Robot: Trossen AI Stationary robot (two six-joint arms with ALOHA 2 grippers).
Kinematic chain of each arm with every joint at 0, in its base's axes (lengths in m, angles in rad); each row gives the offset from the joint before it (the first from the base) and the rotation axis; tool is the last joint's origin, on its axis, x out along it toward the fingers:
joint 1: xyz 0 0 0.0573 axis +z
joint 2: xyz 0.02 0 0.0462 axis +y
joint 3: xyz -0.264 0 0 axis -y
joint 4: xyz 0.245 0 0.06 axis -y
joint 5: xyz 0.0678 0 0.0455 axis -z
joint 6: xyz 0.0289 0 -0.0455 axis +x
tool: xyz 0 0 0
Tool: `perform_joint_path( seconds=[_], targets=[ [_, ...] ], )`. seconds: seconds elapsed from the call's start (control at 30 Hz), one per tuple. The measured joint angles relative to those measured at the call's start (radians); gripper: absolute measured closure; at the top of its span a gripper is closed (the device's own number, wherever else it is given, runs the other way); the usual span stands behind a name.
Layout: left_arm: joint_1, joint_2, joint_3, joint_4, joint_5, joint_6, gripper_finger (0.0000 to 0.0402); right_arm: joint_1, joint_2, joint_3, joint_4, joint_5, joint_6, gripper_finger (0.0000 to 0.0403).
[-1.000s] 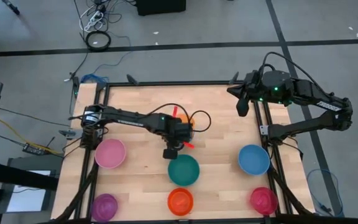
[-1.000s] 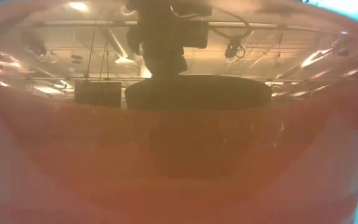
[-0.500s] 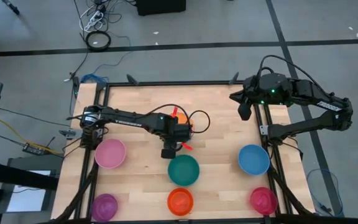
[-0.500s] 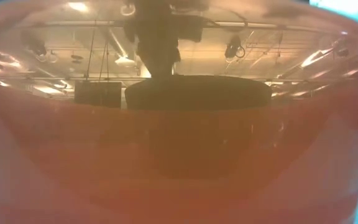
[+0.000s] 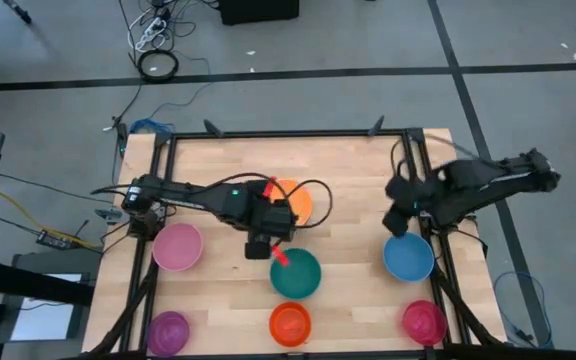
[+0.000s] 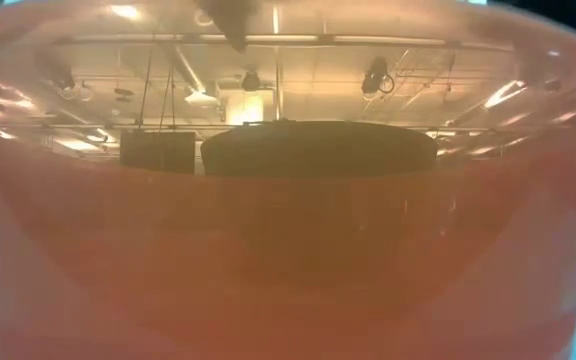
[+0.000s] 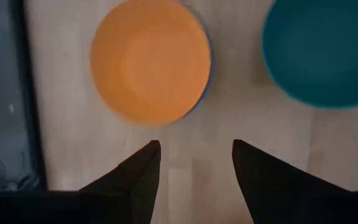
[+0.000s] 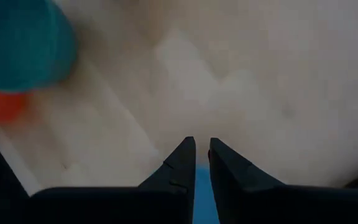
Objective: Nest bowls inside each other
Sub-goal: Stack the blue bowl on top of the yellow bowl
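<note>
The left gripper point(image 5: 257, 246) hangs over bare wood just beside the teal bowl point(image 5: 296, 273), on its far-left side, with its fingers point(image 7: 143, 169) spread wide and nothing between them. In the left wrist view the orange bowl point(image 7: 150, 60) sits upright on the table point(image 5: 348, 190) ahead of the fingertips, with a thin blue edge showing along one side of its rim; that may be a blue bowl beneath it, meaning one nesting is done, though the rim is too blurred to be sure. In the high view the orange bowl point(image 5: 293, 200) lies just beyond the teal bowl, partly hidden by the left arm. The empty, spread fingers suit a gripper that holds nothing and is free for another pick.

The right gripper point(image 5: 398, 218) hovers near the blue bowl point(image 5: 409, 256), well to the right of the teal bowl, its fingers point(image 8: 180, 163) drawn nearly together and holding nothing. It seems placed to come down on that bowl's far-left rim.

Around the teal bowl stand the rest, each apart and single: the red-orange bowl point(image 5: 290, 323) just in front of it, the pink bowl point(image 5: 177, 246) to its left, the purple bowl point(image 5: 168, 331) at the front left, and the magenta-red bowl point(image 5: 424, 321) at the front right. The low view is filled by a translucent red-orange wall, likely the red-orange bowl against the lens. Nothing blocks the way between the bowls; only the left arm's own reach crosses over the orange one.
</note>
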Motion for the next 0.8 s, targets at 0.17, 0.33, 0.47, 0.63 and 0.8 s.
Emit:
perform_joint_path(
  seconds=[0.17,0.33,0.47,0.63,0.8],
  targets=[
    [-0.069,-0.12,-0.004,-0.002,-0.043,-0.139,0.0193,0.158,0.01,-0.141,0.112,-0.046,0.23,0.0366],
    [-0.156,-0.22,-0.004,0.0,-0.163,-0.272,0.0193,0.253,0.046,-0.202,0.152,-0.098,0.383,0.0366],
    [-0.211,-0.273,-0.004,0.0,-0.221,-0.335,0.0193,0.276,0.091,-0.211,0.171,-0.128,0.438,0.0365],
    [-0.246,-0.287,-0.006,0.001,-0.251,-0.366,0.0193,0.282,0.153,-0.211,0.261,-0.178,0.437,0.0365],
    [-0.253,-0.291,-0.006,0.001,-0.253,-0.367,0.0193,0.289,0.214,-0.202,0.286,-0.236,0.425,0.0363]
  ],
)
